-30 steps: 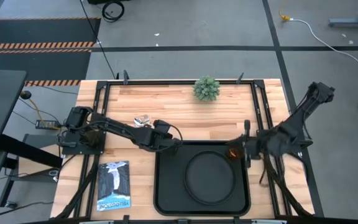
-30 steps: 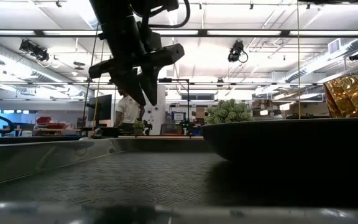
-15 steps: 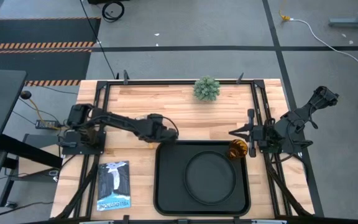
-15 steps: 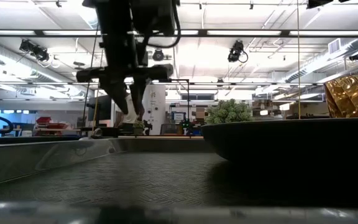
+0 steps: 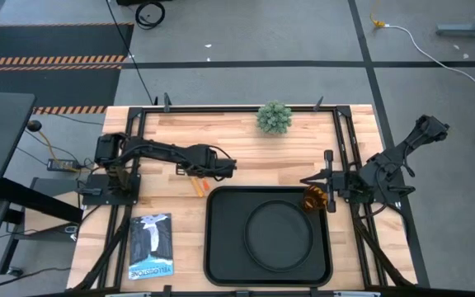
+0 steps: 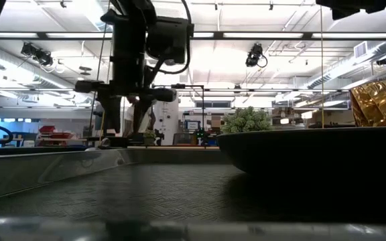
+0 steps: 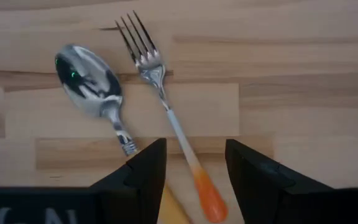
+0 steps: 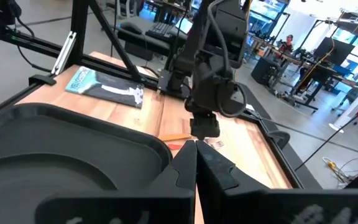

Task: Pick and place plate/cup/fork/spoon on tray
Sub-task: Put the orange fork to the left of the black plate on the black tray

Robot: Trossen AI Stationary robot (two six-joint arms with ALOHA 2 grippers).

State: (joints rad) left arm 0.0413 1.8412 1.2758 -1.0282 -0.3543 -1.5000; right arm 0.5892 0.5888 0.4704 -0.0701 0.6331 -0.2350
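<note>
Wooden tabletop (image 5: 237, 148) now under left gripper (image 7: 191, 165)

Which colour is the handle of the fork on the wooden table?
The slim silver-tined fork has a white-to-orange handle, best seen in the left wrist view.

Only the booklet (image 5: 151, 246) on the table bears print, seemingly "YELLOWSTONE", though too small to be sure.

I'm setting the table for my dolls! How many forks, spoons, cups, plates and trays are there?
Forks: 1, fork
Spoons: 1, spoon
Cups: 1, cup
Plates: 1, plate
Trays: 1, tray
Total: 5
</note>
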